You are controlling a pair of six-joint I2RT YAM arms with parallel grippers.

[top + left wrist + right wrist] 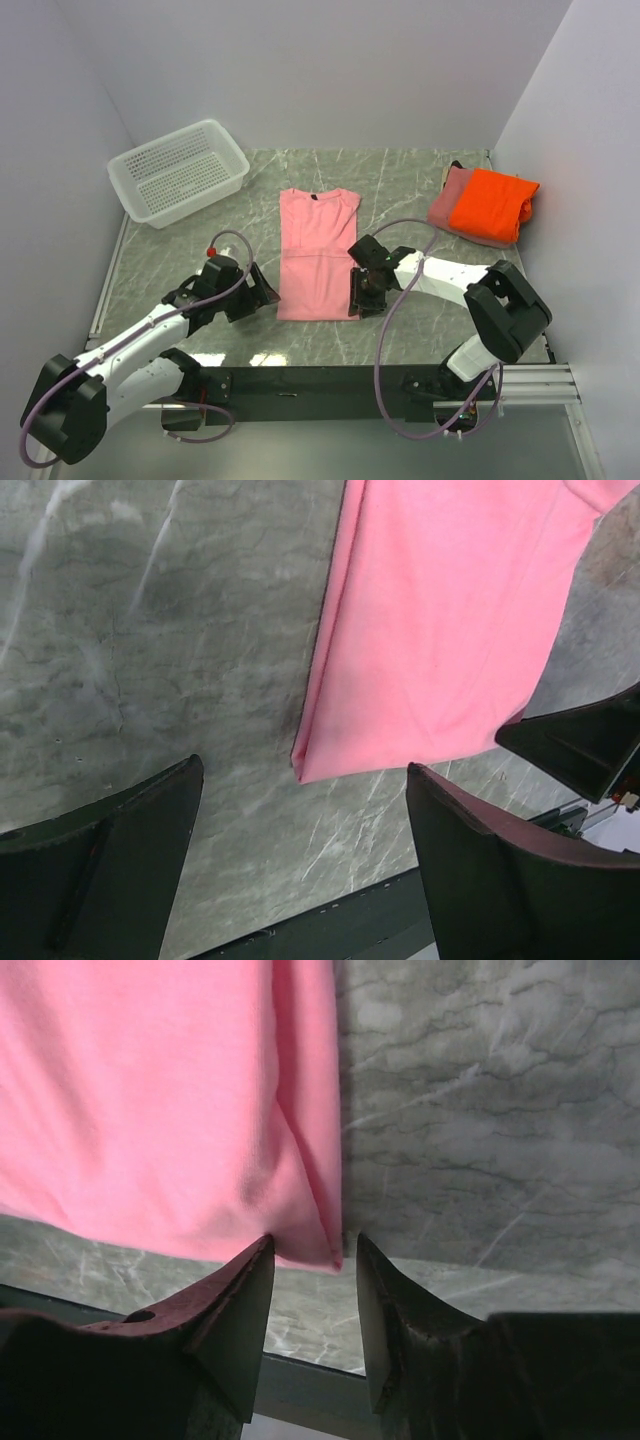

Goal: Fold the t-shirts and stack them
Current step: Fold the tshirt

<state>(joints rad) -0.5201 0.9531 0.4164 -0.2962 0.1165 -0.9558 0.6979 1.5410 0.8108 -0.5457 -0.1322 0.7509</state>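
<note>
The light pink t-shirt [318,250] lies flat on the table's middle, its sides folded in to a long strip, neck at the far end. My right gripper [362,298] is open at its near right corner [325,1250], one finger on each side of the corner. My left gripper [258,292] is open just left of the near left corner [305,770], fingers wide apart above bare table. The bright orange t-shirt [490,205] lies folded on the dusty rose t-shirt [448,205] at the far right.
A white perforated basket [178,172] stands at the far left. The table's dark front edge [300,380] runs just on the near side of both grippers. White walls close in the left, back and right.
</note>
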